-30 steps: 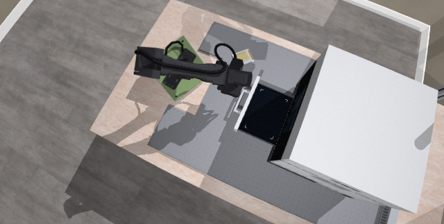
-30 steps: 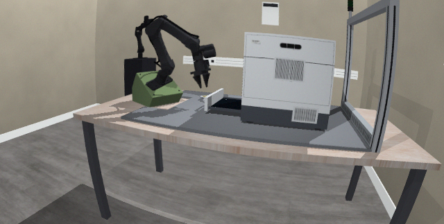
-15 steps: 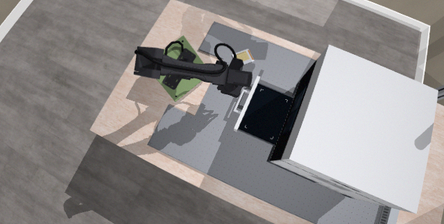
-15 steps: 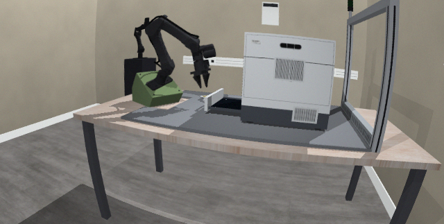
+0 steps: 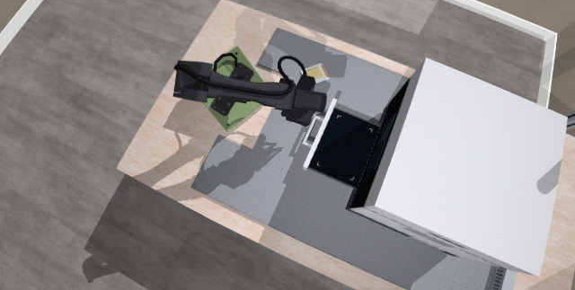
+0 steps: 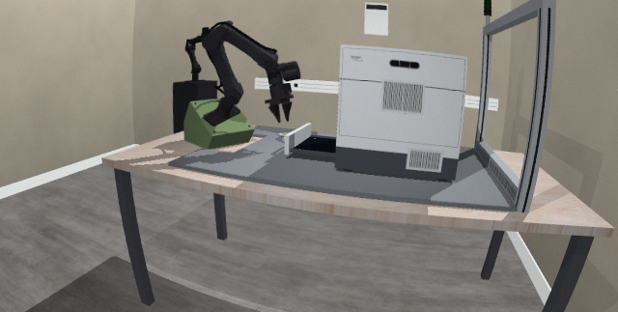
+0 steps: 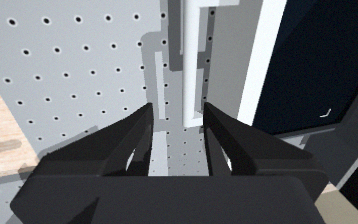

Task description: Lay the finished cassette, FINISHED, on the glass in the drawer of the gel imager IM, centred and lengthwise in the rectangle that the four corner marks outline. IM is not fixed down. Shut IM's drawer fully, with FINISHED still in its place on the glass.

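Observation:
The finished cassette FINISHED (image 5: 317, 73), a small tan slab with a white rim, lies on the grey mat behind the arm, outside the imager. The white gel imager IM (image 5: 467, 164) (image 6: 401, 109) has its drawer pulled out. The dark glass (image 5: 343, 146) (image 7: 315, 60) with its white corner marks is bare. My gripper (image 5: 302, 118) (image 6: 282, 113) (image 7: 178, 111) hangs well above the drawer's white front panel (image 6: 297, 138) and its handle (image 5: 312, 130) (image 7: 192, 65). The fingers are partly apart with nothing between them.
The arm's green base (image 5: 231, 90) (image 6: 217, 124) stands at the back left of the table. A tall grey frame (image 6: 512, 104) stands along the right edge, beyond the imager. A perforated grey mat (image 5: 287, 200) covers the table around the drawer.

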Motion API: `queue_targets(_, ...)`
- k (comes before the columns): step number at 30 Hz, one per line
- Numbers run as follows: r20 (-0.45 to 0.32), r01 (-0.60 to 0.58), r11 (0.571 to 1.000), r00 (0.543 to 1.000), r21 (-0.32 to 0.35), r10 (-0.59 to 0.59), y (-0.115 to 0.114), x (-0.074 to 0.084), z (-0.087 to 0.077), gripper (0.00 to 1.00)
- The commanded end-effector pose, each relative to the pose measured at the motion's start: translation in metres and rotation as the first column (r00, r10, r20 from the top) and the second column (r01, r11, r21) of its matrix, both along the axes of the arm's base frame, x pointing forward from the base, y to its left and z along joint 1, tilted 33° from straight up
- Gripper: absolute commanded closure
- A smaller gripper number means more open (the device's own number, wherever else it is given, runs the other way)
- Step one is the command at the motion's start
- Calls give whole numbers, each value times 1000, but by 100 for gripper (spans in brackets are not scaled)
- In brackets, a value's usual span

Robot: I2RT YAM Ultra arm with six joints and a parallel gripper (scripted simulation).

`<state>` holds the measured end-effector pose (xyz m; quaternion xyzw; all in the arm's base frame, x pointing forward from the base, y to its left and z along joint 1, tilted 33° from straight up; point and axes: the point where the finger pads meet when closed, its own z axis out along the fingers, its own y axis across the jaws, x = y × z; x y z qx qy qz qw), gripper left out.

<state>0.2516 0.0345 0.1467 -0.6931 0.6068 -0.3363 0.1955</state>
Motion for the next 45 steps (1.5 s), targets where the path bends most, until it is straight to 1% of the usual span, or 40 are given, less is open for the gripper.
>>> queue_targets(1, 11, 47, 998, 999, 42, -47, 3, -10, -6, 65)
queue_targets(3, 11, 47, 998, 999, 42, -47, 3, -10, -6, 65)
queue_targets(5, 10, 99, 992, 995, 81, -100, 5, -17, -13, 65)
queue_targets(6, -8, 127, 988, 992, 88, -127, 5, -16, -17, 65)
queue_targets(7, 12, 151, 981, 988, 125, -153, 9, -10, -4, 65)
queue_targets(8, 10, 176, 974, 984, 145, -180, 9, -10, -4, 65)
queue_targets(13, -11, 301, 922, 951, 242, -308, 9, -10, -4, 65)
queue_targets(18, -44, 417, 846, 903, 333, -428, 9, -9, -4, 65)
queue_targets(20, -44, 417, 846, 903, 333, -428, 9, -9, -4, 65)
queue_targets(24, -79, 501, 768, 853, 400, -516, 9, -9, -4, 65)
queue_targets(28, -122, 576, 675, 795, 461, -595, 10, -9, -4, 65)
queue_targets(35, -223, 689, 474, 666, 548, -712, 8, -9, -5, 65)
queue_targets(37, -223, 689, 474, 666, 548, -712, 8, -9, -5, 65)
queue_targets(38, -237, 694, 455, 659, 558, -714, 12, -10, -5, 65)
queue_targets(40, -266, 723, 381, 607, 576, -749, 7, -9, -5, 65)
queue_targets(45, -341, 761, 224, 506, 609, -792, 8, -9, -5, 65)
